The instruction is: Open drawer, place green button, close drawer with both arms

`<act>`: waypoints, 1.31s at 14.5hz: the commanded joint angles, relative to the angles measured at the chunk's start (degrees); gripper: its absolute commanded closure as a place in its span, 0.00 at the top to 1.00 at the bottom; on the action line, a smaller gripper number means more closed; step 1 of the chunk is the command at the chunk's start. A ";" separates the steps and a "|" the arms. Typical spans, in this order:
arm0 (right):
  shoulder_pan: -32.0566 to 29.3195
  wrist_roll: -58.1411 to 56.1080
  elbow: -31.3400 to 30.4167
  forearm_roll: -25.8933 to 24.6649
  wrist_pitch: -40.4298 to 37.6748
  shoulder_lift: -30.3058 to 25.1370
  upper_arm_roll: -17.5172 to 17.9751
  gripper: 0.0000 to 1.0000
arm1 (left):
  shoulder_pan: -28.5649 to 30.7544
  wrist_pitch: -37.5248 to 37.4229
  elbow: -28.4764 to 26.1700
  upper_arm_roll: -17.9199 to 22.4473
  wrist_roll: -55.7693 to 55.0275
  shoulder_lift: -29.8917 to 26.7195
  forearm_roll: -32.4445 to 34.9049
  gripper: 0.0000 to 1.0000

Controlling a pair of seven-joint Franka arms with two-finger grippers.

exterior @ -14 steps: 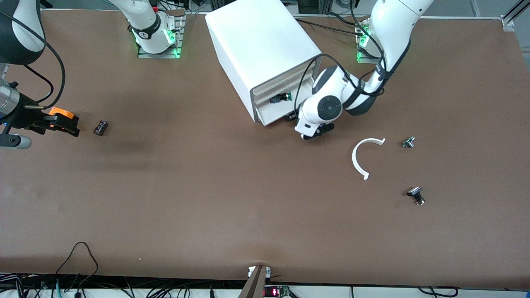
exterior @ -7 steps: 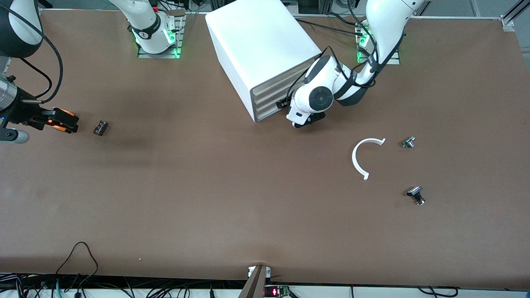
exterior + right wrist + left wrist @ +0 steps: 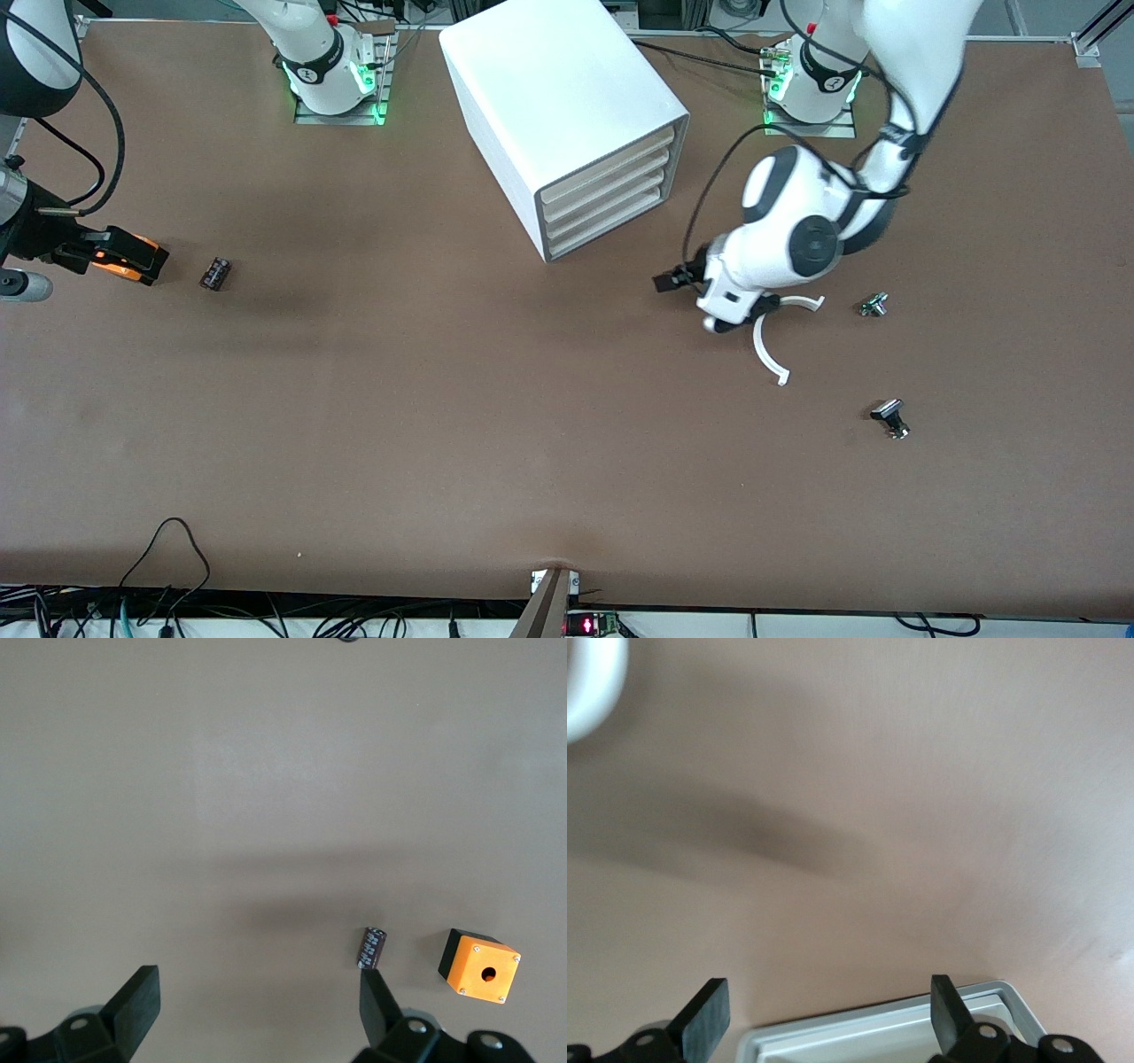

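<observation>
The white cabinet (image 3: 549, 80) stands at the robots' edge of the table with all four cream drawer fronts flush. The bottom drawer (image 3: 608, 225) is shut. The green button is hidden from view. My left gripper (image 3: 673, 280) is open and empty, low over bare table between the cabinet and a white arc (image 3: 769, 347). In the left wrist view its gripper (image 3: 828, 1014) frames a white rimmed edge (image 3: 877, 1035). My right gripper (image 3: 81, 250) is open and empty at the right arm's end of the table, and the arm waits there; it also shows in the right wrist view (image 3: 257, 988).
An orange cube (image 3: 128, 251) (image 3: 479, 967) and a small dark cylinder (image 3: 215, 273) (image 3: 374, 948) lie beside the right gripper. Two black-and-silver small parts (image 3: 874, 304) (image 3: 890, 418) lie toward the left arm's end, the second nearer the camera.
The bottom drawer, open with the green button in it, was pushed shut by the left gripper. The left gripper then drew back to the white arc. The right arm barely moved.
</observation>
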 commanded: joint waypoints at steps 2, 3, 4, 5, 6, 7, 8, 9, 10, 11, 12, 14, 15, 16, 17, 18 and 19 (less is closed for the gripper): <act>-1.29 -0.78 -1.59 0.13 -0.82 -1.70 1.29 1.00 | 2.90 -5.25 1.76 1.31 12.59 -7.22 12.19 1.00; -1.29 -0.78 -1.59 0.13 -0.91 -1.70 1.29 1.00 | 4.82 -6.64 1.76 1.40 16.81 -9.32 12.30 1.00; -1.29 -0.78 -1.59 0.13 -1.09 -1.79 1.29 1.00 | 5.71 -8.83 1.93 1.58 19.20 -11.35 12.65 1.00; -1.29 -0.78 -1.50 0.13 -1.44 -1.79 1.38 1.00 | 5.90 -10.16 1.93 2.28 21.14 -13.89 13.35 1.00; -1.29 -0.86 -1.50 0.13 -1.70 -1.79 1.38 1.00 | 5.90 -11.30 1.93 3.85 24.38 -16.70 14.05 1.00; -1.20 -0.86 -1.41 0.04 -1.79 -1.79 1.38 1.00 | 5.90 -14.19 1.93 5.43 28.50 -19.60 14.14 0.99; -1.20 -0.86 -1.50 0.13 -1.97 -1.70 1.47 1.00 | 5.90 -16.91 1.93 7.10 32.28 -21.80 14.15 0.99; -1.20 -0.78 -1.41 0.13 -2.23 -1.70 1.47 1.00 | 5.90 -18.42 1.93 9.73 33.97 -23.56 14.23 0.99; -1.20 -0.60 -1.41 0.22 -2.41 -1.79 1.47 1.00 | 5.81 -20.26 2.20 11.58 34.51 -25.06 14.23 1.00; -1.20 -0.69 -1.24 0.22 -2.41 -1.70 1.38 1.00 | 5.81 -23.94 4.37 12.03 34.43 -25.08 14.32 1.00; -1.20 -0.77 -0.80 0.22 -2.84 -1.70 1.29 1.00 | 5.90 -27.37 7.79 12.21 34.52 -24.99 15.80 1.00; -1.20 -0.69 0.25 0.04 -3.72 -1.70 1.47 1.00 | 6.33 -29.59 10.63 12.30 34.78 -24.90 17.40 1.00; -1.20 -0.77 0.26 0.04 -3.73 -1.61 1.47 1.00 | 7.29 -29.51 10.64 12.30 34.78 -24.99 17.22 1.00; -1.20 -0.86 0.26 0.04 -3.73 -1.61 1.47 1.00 | 8.61 -29.07 10.64 12.30 34.78 -24.90 16.53 1.00; -1.20 -1.04 0.26 0.04 -3.47 -1.52 1.38 1.00 | 9.06 -28.98 10.64 12.30 34.09 -24.47 16.43 1.00; -1.20 -0.87 0.26 0.04 -3.64 -1.52 1.29 1.00 | 9.67 -28.37 10.37 12.30 34.08 -24.20 15.65 1.00; -1.20 -1.04 0.26 0.04 -3.73 -1.52 1.29 1.00 | 10.90 -26.97 10.46 12.21 34.78 -23.94 15.38 1.00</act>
